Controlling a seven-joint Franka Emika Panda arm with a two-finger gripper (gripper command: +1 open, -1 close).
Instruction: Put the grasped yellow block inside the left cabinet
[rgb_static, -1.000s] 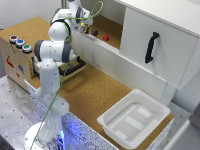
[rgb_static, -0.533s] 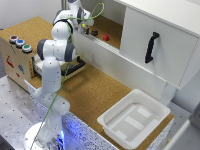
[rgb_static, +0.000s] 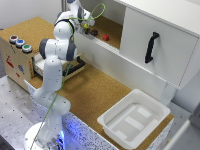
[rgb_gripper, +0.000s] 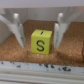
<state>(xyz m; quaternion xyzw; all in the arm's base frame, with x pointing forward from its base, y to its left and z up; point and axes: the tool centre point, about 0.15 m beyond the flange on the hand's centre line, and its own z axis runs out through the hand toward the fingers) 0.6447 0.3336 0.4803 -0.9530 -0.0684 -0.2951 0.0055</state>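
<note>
Trouble now would be the gripper (rgb_gripper: 38, 31) clipping the block (rgb_gripper: 41, 41) as it lifts, since its 2 fingers (rgb_gripper: 18, 29) stand released either side while it sits on the cabinet (rgb_static: 117, 30) floor.

Arm (rgb_static: 55, 75): white glossy segments, rounded, with dark grey bands at the joints. Round white base (rgb_static: 42, 140) with a blue glow at its foot. A thin yellow-green cable (rgb_static: 97, 12) looped off the upper links and trailed down the body. Gripper (rgb_gripper: 39, 30) fingers (rgb_gripper: 18, 29) were pale grey, slim, with darker inner pads.
</note>
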